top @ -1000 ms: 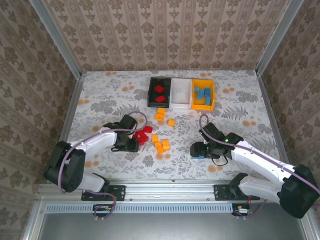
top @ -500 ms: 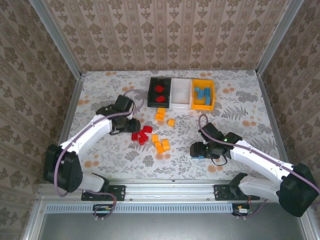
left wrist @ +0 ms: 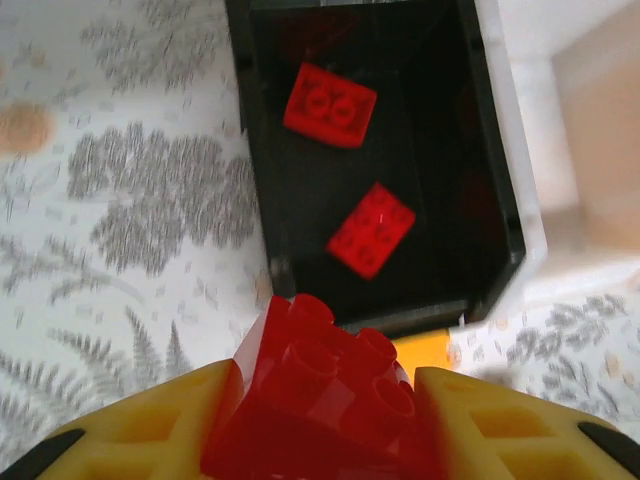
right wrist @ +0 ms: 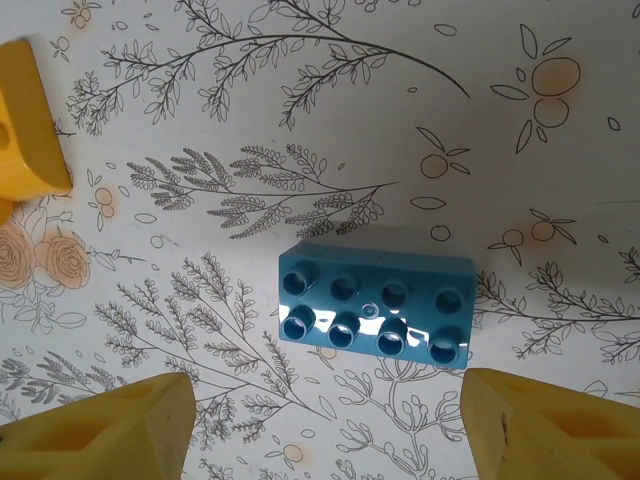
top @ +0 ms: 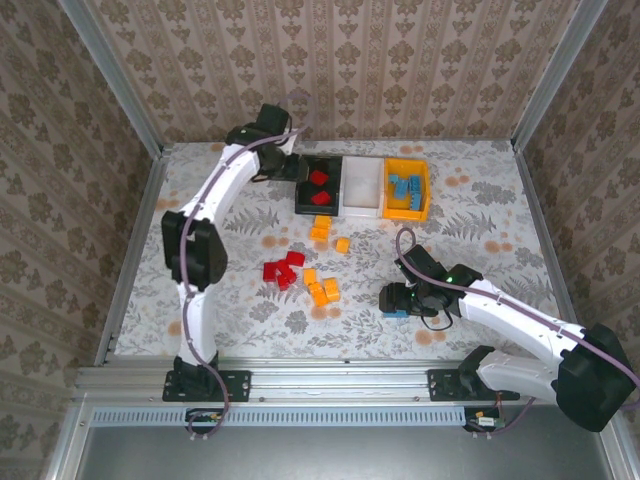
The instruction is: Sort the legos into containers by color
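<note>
Legos [top: 322,291] on floral table [top: 220,215], wallpapered walls [top: 340,60], left jaws pinching red brick [left wrist: 320,400], right jaws spread

I count three trays [top: 345,208] joined in a row: one black [left wrist: 490,200], one white [top: 362,182], one yellow-orange [top: 424,190]. Red bricks: one [left wrist: 320,395] clamped between my left fingers [left wrist: 150,430], two [left wrist: 330,105] just beyond them in the black tray, and three or four [top: 283,268] clustered on the table [top: 220,200]. Blue bricks: one [right wrist: 377,316] on the table below my right fingers [right wrist: 545,425], about four [top: 404,187] in the yellow-orange tray. Orange bricks [top: 322,291]: roughly seven, loose on the table.
</note>
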Controlling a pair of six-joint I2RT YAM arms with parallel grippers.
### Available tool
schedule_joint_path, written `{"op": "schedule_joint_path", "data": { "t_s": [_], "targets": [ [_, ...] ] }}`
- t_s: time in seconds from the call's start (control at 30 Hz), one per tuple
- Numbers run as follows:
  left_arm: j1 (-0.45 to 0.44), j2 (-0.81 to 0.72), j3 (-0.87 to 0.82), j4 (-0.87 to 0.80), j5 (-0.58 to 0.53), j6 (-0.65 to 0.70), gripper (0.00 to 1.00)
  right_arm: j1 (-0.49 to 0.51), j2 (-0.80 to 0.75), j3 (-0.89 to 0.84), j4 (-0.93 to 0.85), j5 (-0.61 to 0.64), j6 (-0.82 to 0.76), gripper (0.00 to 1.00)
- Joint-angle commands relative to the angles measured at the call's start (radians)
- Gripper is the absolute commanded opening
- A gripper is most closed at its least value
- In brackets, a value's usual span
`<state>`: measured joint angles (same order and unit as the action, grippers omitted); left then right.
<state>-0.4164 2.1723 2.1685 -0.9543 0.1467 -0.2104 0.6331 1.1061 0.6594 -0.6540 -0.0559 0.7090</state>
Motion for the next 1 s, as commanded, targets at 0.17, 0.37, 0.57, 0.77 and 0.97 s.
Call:
{"op": "schedule_joint_path", "data": {
  "t_s": [0.17, 0.37, 0.57, 0.77, 0.97],
  "targets": [
    [0.004, 0.257, 0.413, -0.209, 0.033, 0.038, 0.45, 0.007, -0.018, -0.027, -0.013, 0.024, 0.022, 0.72],
    [0.002, 0.287, 0.418, -0.154, 0.086, 0.004, 0.47, 0.007, -0.015, -0.036, -0.003, 0.022, 0.018, 0.72],
    [0.000, 0.282, 0.419, -0.133, 0.107, -0.009, 0.63, 0.007, 0.014, -0.023, 0.012, 0.014, 0.009, 0.72],
    [0.001, 0.272, 0.409, -0.159, 0.094, 0.008, 0.68, 0.008, 0.024, -0.014, 0.010, 0.018, 0.006, 0.72],
    [0.000, 0.198, 0.313, -0.118, 0.102, 0.009, 0.68, 0.007, 0.018, 0.006, -0.038, 0.054, 0.010, 0.78]
  ]
}}
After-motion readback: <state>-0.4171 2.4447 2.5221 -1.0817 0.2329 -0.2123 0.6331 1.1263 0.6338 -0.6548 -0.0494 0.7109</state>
